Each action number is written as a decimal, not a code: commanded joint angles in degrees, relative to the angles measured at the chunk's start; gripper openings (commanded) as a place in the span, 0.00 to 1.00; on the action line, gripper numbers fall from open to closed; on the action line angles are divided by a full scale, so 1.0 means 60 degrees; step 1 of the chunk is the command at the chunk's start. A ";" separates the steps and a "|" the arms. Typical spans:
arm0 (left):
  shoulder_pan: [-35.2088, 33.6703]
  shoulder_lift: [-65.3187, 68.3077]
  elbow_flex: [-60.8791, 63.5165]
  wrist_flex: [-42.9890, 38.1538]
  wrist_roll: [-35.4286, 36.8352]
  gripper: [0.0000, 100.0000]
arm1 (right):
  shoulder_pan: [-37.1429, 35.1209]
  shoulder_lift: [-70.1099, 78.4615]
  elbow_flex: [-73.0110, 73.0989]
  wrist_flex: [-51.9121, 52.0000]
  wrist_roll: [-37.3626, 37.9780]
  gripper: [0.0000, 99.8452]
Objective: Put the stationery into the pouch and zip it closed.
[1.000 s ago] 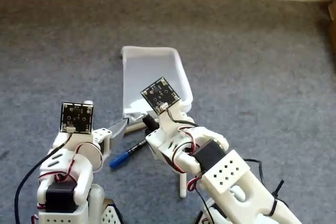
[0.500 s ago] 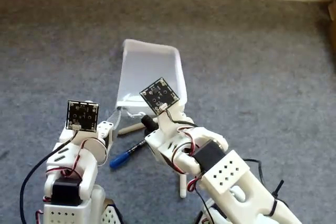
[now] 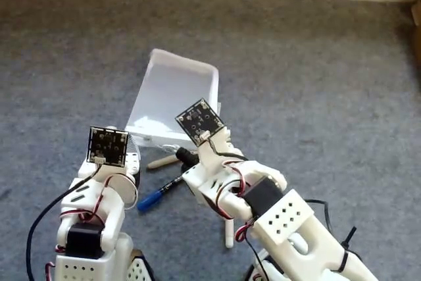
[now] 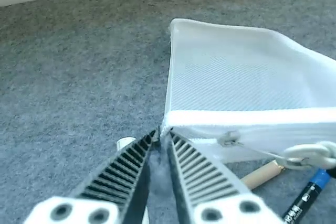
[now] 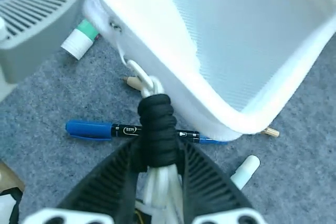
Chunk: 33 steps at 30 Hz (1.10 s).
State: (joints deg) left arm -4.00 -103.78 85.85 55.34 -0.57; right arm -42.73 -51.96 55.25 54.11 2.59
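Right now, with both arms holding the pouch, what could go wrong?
The blue pen and pencil lie on the carpet outside the pouch, so zipping now could shut it empty. The left gripper pinches just the pouch's corner, which might slip free when the right gripper pulls the black zipper cord.

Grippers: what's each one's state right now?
Left gripper: shut on the pouch corner.
Right gripper: shut on the black zipper pull.

Soft, even daylight lies over the grey surface [image 3: 316,64]; the white pouch [image 3: 172,93] glares almost blank (its mesh weave just shows), and only a faint, soft-edged shadow sits under its zippered edge.
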 commanded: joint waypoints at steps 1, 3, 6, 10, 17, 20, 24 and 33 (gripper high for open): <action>0.0022 -0.0066 -0.0066 -0.0176 0.0029 0.01 | 0.0125 -0.0330 -0.0227 0.0271 -0.0029 0.01; 0.0022 -0.0066 -0.0066 -0.0176 0.0029 0.01 | 0.0344 -0.0330 -0.0256 0.0330 -0.0029 0.01; 0.0022 -0.0066 -0.0066 -0.0176 0.0029 0.01 | 0.0740 -0.0330 -0.0256 0.0330 -0.0015 0.01; 0.0022 -0.0066 -0.0066 -0.0176 0.0029 0.01 | 0.1033 -0.0330 -0.0256 0.0344 -0.0015 0.01; 0.0022 -0.0066 -0.0066 -0.0161 0.0029 0.01 | 0.1604 -0.0330 -0.0242 0.0359 -0.0015 0.01; 0.0022 -0.0066 -0.0081 -0.0015 0.0029 0.01 | 0.1824 -0.0330 -0.0242 0.0359 -0.0015 0.01; 0.0022 -0.0066 -0.0081 0.0044 0.0029 0.01 | 0.2249 -0.0330 -0.0271 0.0359 0.0000 0.01; -0.0374 -0.0066 -0.0095 0.0029 0.0073 0.01 | 0.3289 -0.0330 -0.0330 0.0359 0.0000 0.01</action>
State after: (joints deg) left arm -3.91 -103.78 85.85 55.43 -0.48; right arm -26.73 -52.04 55.25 56.04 2.68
